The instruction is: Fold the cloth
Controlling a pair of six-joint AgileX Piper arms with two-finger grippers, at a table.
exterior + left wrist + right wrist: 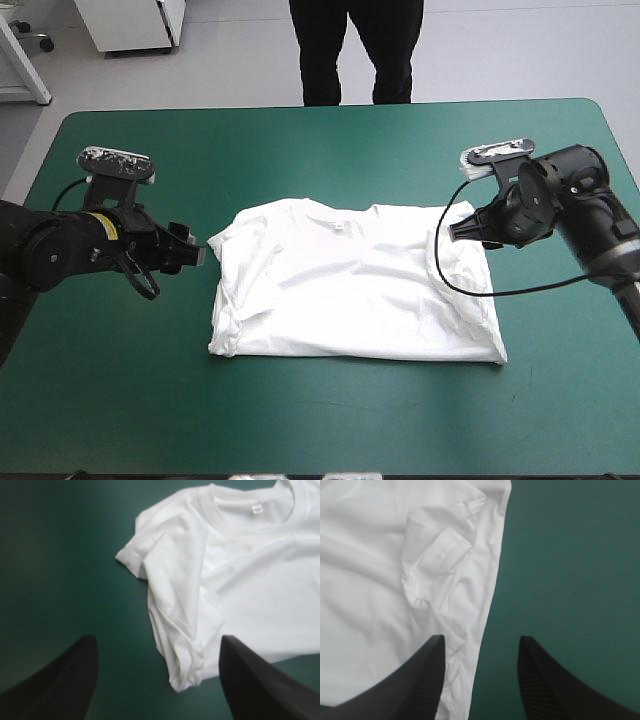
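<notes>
Black jaws, the left spread wide, the right partly open, flank the T-shirt [355, 285].

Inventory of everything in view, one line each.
T-shirt: one, white, spread flat mid-table, collar toward the far edge, both side edges rumpled.
Table cover: one, teal-green, under everything.
Left pincer: one, black, open, at the T-shirt's left edge, holding nothing.
Right pincer: one, black, open, over the T-shirt's right edge, holding nothing.
</notes>
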